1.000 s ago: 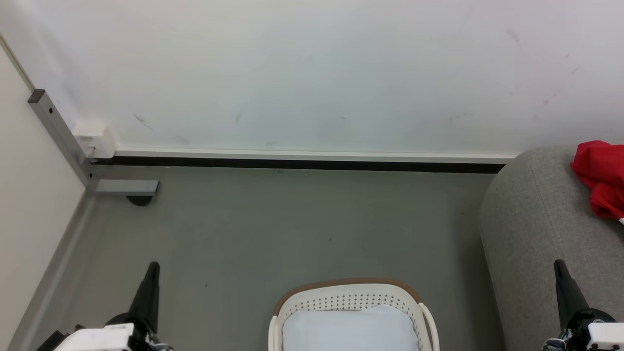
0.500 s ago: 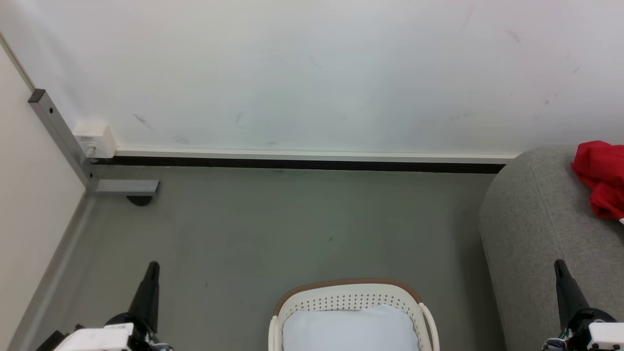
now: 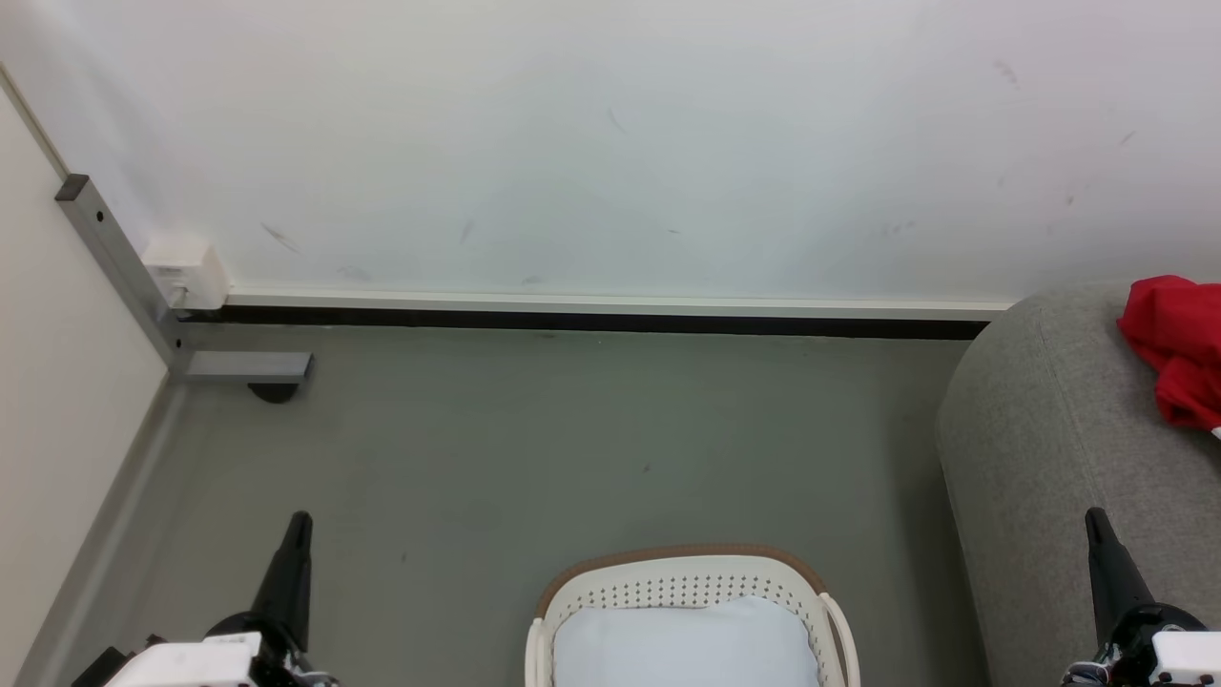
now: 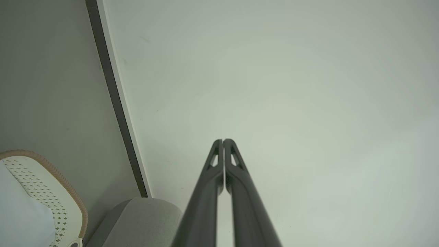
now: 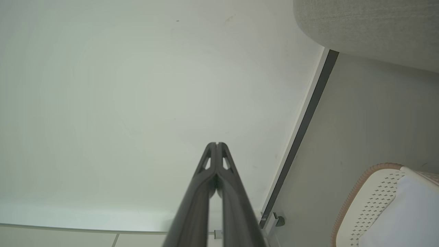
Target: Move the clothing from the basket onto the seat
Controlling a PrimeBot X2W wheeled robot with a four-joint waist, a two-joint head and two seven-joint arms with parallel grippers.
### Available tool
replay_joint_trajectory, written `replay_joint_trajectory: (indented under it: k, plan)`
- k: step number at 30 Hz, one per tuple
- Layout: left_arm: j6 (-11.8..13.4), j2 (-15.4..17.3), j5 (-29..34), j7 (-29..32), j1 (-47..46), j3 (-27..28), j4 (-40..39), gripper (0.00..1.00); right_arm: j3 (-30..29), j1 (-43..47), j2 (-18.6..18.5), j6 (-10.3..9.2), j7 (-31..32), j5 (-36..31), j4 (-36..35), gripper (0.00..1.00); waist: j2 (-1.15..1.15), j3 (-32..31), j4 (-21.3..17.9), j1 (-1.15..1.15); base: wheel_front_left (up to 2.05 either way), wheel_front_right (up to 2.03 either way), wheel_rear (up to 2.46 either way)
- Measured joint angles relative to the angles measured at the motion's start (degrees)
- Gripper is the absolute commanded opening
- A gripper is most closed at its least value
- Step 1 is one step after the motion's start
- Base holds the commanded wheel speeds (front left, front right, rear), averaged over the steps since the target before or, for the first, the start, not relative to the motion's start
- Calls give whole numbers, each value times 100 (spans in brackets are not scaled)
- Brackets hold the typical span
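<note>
White wall (image 3: 610, 143) and grey floor (image 3: 534, 448) fill the corner; the sofa (image 3: 1049, 458) stands at right. Below me the basket (image 3: 687, 587) holds a pale pad (image 3: 687, 649). Red clothing (image 3: 1178, 343) lies on the sofa. My left pincer (image 3: 300, 523) and right pincer (image 3: 1095, 517) are pressed together, empty. I'd peek beneath that pad for leftovers before finishing.

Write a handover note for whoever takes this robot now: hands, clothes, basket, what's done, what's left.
Left hand: shut, empty.
Right hand: shut, empty, by the sofa.
Red clothes: on the sofa, at the head view's right edge.
Basket: on the floor between the hands, holding a white pad; no red showing.
Done: clothes moved, it seems.
Left: check the basket's near part, cut off by the frame.
</note>
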Motion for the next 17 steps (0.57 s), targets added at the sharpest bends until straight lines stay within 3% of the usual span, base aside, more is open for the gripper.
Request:
replay_joint_trajectory:
  k: [17]
  plan:
    - [1, 0, 0, 0, 0, 0, 0, 0, -12, -1, 7, 0, 2, -2, 0, 0, 0, 0, 0, 0, 0, 0, 0]
